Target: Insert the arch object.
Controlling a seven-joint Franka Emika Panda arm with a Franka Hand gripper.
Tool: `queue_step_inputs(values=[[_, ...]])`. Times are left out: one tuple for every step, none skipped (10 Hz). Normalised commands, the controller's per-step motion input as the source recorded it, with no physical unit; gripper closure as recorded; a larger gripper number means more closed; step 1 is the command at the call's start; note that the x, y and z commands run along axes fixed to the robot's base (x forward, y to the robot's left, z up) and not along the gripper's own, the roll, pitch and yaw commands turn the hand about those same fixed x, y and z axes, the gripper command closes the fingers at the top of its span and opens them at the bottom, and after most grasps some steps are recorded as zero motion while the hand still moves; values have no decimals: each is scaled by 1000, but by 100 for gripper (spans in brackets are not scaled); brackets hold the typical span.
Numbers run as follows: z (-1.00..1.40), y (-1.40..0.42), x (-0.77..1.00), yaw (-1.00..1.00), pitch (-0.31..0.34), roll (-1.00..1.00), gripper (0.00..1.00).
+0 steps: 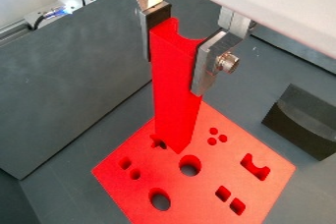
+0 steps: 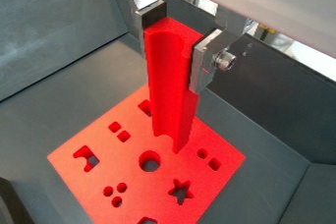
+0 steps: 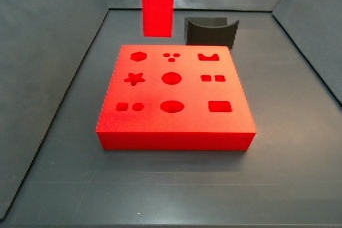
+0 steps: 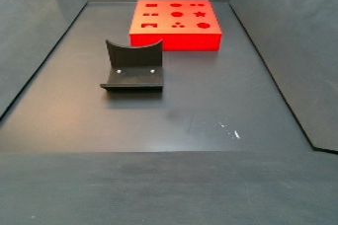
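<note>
My gripper (image 1: 180,41) is shut on the arch object (image 1: 175,81), a long bright red bar held upright by its upper end, which has a curved notch. Both wrist views show the silver fingers (image 2: 207,59) pressed on its two sides, with my gripper (image 2: 180,39) above the red board (image 2: 92,135). The bar (image 2: 168,85) hangs over the board (image 1: 210,184), which has several shaped holes. In a side view the bar (image 3: 158,2) hangs above the far edge of the board (image 3: 174,122), clear of it; the gripper is above that frame.
The dark fixture (image 4: 132,66) with a curved upright stands on the grey floor, apart from the board (image 4: 176,34). It also shows behind the board in a side view (image 3: 210,30) and in a wrist view (image 1: 305,118). Grey walls enclose the floor.
</note>
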Motion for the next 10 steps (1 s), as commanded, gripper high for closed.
queue_step_inputs(values=[[0,186,411,0,-76,-41,100],[0,437,1000,0,-33,-11,100],[14,434,1000,0,-33,0,100],[151,409,1000,0,0,17,100],[191,383,1000,0,0,60,100],[109,357,1000,0,47,121,100],[0,220,1000,0,23,226,100],[-71,257,1000,0,33,224,100],[-169,231,1000,0,0,213,100],[-191,149,1000,-26,0,244,100]])
